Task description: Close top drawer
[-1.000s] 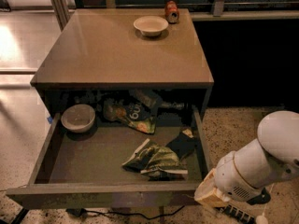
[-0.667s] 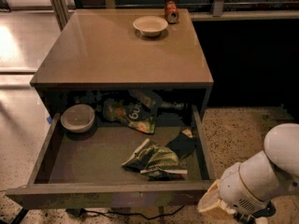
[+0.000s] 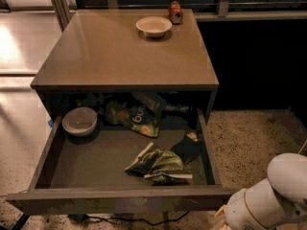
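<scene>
Brown cabinet w/ flat tabletop [image 3: 120, 56], standing on speckled floor [image 3: 249, 138] at right and glossy pale floor [image 3: 17, 80] at left. Dark wall/window band behind. On the tabletop, far edge: white bowl [image 3: 153, 26], small can [image 3: 175, 12] just beside it to the right, lying tilted.

Top drawer [image 3: 120, 199] is pulled well out toward the camera, front panel near the bottom edge. Inside: grey bowl [image 3: 79, 120] in back left corner, green snack bag [image 3: 136, 116] at back centre, crumpled bag [image 3: 160, 164] front right of centre, dark flat item [image 3: 188, 149] touching it. More stuff at the back under the tabletop, too shadowed to name.

White arm [image 3: 273, 195] comes in from bottom right, rounded segments angled down-left. Gripper [image 3: 220, 219] sits low, just beside the drawer's front right corner, mostly cut off by the bottom edge; can't tell if open or closed, nor if it touches the drawer front. Thin cable [image 3: 96, 219] on the floor below the drawer, partly hidden.
</scene>
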Tool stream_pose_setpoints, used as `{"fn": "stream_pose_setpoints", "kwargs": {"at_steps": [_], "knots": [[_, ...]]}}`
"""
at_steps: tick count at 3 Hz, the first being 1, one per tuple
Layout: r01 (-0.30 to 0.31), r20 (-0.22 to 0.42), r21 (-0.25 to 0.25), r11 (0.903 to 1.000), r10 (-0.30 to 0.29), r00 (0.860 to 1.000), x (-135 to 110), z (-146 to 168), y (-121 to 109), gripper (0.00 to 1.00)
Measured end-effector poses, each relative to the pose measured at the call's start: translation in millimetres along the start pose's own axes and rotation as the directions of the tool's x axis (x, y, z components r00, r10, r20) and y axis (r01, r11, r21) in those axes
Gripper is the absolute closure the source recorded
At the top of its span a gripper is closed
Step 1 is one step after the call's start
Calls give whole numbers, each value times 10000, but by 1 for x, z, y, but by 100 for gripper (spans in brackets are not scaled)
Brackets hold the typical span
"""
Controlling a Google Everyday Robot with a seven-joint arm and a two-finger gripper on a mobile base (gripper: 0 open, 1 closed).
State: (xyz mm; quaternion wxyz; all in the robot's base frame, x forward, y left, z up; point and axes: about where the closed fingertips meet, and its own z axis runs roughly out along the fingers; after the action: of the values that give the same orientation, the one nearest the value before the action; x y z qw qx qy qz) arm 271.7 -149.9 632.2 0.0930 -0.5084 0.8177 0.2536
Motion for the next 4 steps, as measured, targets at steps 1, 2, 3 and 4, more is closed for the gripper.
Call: {"fn": "stream_pose_setpoints", "kwargs": {"at_steps": [1, 2, 3, 4], "knots": [[-41, 77, 88, 10000, 40, 10000, 0, 0, -1, 100], [-382, 692, 765, 9963, 329, 9971, -3, 0, -6, 100], [-773, 1665, 1645, 9833, 495, 9848, -34, 0, -17, 100], [-1165, 2423, 2284, 9666, 595, 9684, -63, -8, -33, 100]]}}
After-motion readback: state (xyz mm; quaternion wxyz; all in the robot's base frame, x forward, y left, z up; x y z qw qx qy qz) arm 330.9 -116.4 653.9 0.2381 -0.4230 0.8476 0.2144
